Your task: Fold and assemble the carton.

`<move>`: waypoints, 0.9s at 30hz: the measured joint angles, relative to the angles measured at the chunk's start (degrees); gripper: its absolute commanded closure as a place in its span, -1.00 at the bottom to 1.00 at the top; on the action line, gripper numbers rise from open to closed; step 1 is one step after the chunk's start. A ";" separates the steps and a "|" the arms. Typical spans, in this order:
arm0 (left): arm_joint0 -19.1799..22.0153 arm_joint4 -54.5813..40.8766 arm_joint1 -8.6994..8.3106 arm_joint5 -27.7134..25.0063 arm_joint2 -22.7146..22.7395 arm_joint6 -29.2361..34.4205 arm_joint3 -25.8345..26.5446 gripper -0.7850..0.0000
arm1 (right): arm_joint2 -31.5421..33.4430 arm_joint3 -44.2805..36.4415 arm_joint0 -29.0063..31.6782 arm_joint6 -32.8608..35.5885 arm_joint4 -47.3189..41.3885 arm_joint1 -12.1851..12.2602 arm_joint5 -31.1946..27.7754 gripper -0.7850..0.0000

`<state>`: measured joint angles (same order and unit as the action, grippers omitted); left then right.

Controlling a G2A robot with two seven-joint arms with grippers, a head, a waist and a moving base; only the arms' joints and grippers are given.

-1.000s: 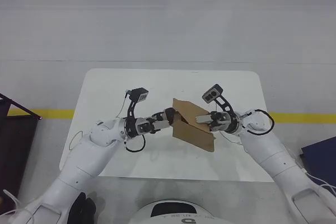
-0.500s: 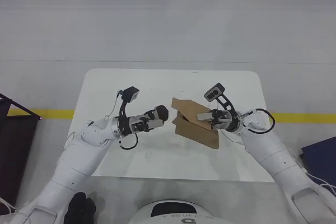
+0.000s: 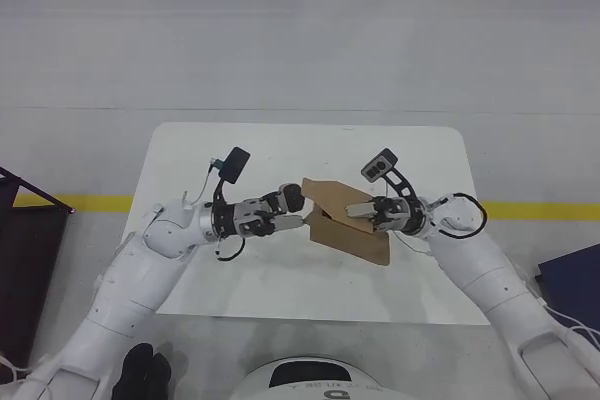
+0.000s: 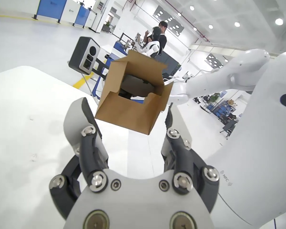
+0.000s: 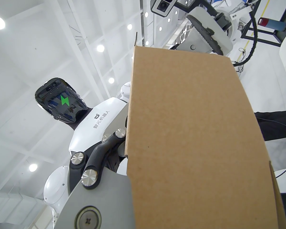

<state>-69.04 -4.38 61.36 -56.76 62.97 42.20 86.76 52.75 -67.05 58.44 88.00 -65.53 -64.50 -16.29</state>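
White table (image 3: 230,150) beneath, broadest thing in sight. Brown cardboard carton (image 3: 348,225) next in size, hanging clear of the tabletop over its middle, toward the right arm's side; already opened into a hollow sleeve, neither end closed. Lies with its long axis running roughly from one gripper to the other, slanting a little nearer the robot at the right-hand end. From the left wrist: open mouth of the carton (image 4: 131,110) turned straight at that camera, flaps splayed outward around the opening, dark hardware of the other arm visible deep inside. At the far end, right gripper (image 3: 358,212) pinching a carton wall, one finger apparently reaching inside; from its own wrist, fingers covered by a flat panel of the carton (image 5: 193,132), so grip judged from the carton hanging with no other support. Facing the mouth head-on, left gripper (image 3: 301,203) with jaws spread wide, fingertips (image 4: 81,113) flanking the lower corners of the open end; just beside the cardboard, contact impossible to tell. Nearer of the two to the unfolded flaps, so the likely candidate for pressing them in against the right-hand hold. Turns on this: open end directly ahead of the spread jaws, in line with the carton's length; straight push therefore taken up by the opposite grip, not lost in a sideways skid. Smallest matter: short flap (image 4: 166,96) standing out beside one left finger, probably among the first for tucking
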 measured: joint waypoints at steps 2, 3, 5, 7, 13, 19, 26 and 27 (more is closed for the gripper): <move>0.24 1.21 0.16 0.08 -0.53 -0.97 -0.11 -0.33 | 0.06 -0.38 0.13 0.00 0.39 0.06 0.00 1.00; 0.34 1.68 0.22 0.07 -0.78 -1.28 -0.10 -0.32 | 0.08 -0.52 0.19 0.00 0.47 0.08 0.00 1.00; 0.45 1.81 0.36 -0.51 -1.51 -1.97 0.11 -0.29 | 0.14 -0.79 0.29 0.00 0.48 0.13 0.00 1.00; 0.60 1.24 0.37 -1.18 -1.92 -2.33 0.00 -0.27 | 0.14 -0.87 0.29 0.00 0.65 0.17 0.00 1.00; 0.94 2.35 0.20 0.08 -1.93 -2.72 -0.13 -0.16 | -0.11 -0.92 0.19 0.00 0.74 0.18 0.00 1.00; 1.28 3.11 0.24 1.47 -2.64 -3.30 -0.54 -0.08 | 0.00 -1.81 0.31 0.00 0.78 0.25 0.00 1.00; 1.70 4.30 0.43 1.91 -4.05 -3.93 -0.28 -0.05 | 0.17 -2.20 0.56 0.00 1.09 0.44 0.00 1.00; 1.72 4.41 0.45 1.96 -4.21 -4.03 -0.17 -0.06 | 0.14 -2.16 0.57 0.00 1.08 0.45 0.00 1.00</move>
<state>-67.32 0.03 61.81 -54.80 58.77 38.17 86.59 52.89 -69.21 59.01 88.00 -64.45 -64.05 -16.29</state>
